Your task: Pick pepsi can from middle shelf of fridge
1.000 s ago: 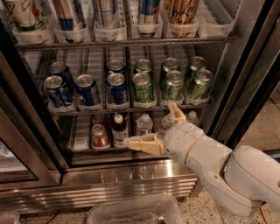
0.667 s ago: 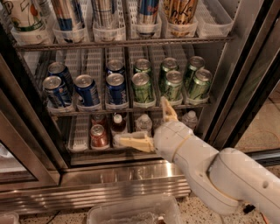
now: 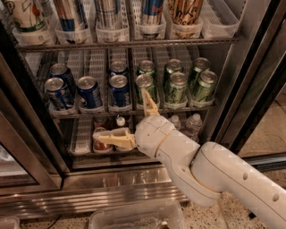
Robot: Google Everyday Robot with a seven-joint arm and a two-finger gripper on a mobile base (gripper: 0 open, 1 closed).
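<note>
Pepsi can (image 3: 118, 89) stands upright, gripper (image 3: 119, 112) spread just below.

Along the top rack (image 3: 129, 44), tall cans stand in clear plastic trays: a white and green one (image 3: 24, 15) at the left, blue and silver ones (image 3: 71, 15) beside it, and a golden-brown one (image 3: 185, 11) towards the right. One level down, green cans (image 3: 176, 87) with silver tops fill the right-hand lanes in two rows. On the lowest level sit a small red can (image 3: 102, 144), a dark bottle with a white cap (image 3: 119, 120) and clear water bottles (image 3: 193, 125). The gripper (image 3: 119, 112) hangs before this level, fingers spread wide, one finger just above the red can. A clear plastic bin (image 3: 134, 215) rests on the speckled floor (image 3: 272, 132) below.
</note>
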